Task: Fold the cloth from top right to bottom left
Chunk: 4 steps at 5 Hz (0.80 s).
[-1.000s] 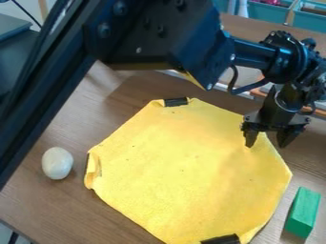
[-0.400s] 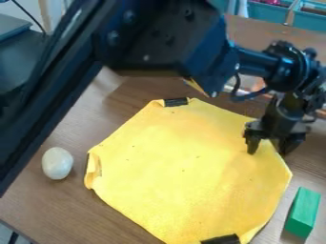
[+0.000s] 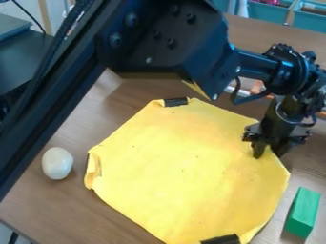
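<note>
The black gripper's (image 3: 268, 155) two fingers are drawn close together, and they pinch the edge of the yellow cloth (image 3: 185, 167) at its upper right side. The gripper points down, and it hangs from the big black arm (image 3: 159, 52) that goes from the left side across the top and over to the right. The cloth lies mostly flat on the brown wooden table (image 3: 38, 205) — it has lots of sides, and a few tiny dark specks. One black strip (image 3: 176, 102) sits on its top edge, and another black strip (image 3: 221, 239) is on its bottom edge. On its left side, a bit of cloth is curled up. A smooth white egg-shaped thing (image 3: 57, 163) is on the table just beside that curl — they do not touch. A long green block (image 3: 303, 213) lies near the cloth's lower right side. Far back, at the top right, are blue bins (image 3: 261, 12) with things in them.
</note>
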### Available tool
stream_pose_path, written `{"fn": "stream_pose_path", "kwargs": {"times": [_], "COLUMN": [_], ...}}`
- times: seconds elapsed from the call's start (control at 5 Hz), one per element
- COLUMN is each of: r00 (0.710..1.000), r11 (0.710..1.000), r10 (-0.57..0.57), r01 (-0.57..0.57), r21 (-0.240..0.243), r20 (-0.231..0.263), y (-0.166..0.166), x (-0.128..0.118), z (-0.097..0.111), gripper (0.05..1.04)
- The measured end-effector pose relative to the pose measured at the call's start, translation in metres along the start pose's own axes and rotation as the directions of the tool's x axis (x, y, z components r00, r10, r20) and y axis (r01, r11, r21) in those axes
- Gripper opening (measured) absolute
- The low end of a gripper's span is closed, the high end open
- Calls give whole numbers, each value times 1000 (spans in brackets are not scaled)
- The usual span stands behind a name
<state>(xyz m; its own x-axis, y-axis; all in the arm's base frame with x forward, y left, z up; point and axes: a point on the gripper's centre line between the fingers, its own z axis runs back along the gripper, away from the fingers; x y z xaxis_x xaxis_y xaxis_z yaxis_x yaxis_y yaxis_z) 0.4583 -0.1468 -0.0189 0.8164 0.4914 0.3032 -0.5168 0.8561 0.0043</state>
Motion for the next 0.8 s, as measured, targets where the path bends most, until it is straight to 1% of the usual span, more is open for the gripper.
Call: {"fn": "stream_pose_path", "kwargs": {"times": [0.2, 0.4, 0.6, 0.8], "r00": [1000, 1000, 1000, 999], "r11": [1000, 999, 999, 994], "r10": [-15, -21, 1, 22], "r01": [15, 21, 0, -17], "r21": [-10, -30, -46, -106], "r20": [-2, -2, 3, 45], "y": [0, 9, 29, 43], "x": [-1, -3, -2, 2], "z": [-2, 1, 11, 40], "gripper": [194, 84, 64, 60]}}
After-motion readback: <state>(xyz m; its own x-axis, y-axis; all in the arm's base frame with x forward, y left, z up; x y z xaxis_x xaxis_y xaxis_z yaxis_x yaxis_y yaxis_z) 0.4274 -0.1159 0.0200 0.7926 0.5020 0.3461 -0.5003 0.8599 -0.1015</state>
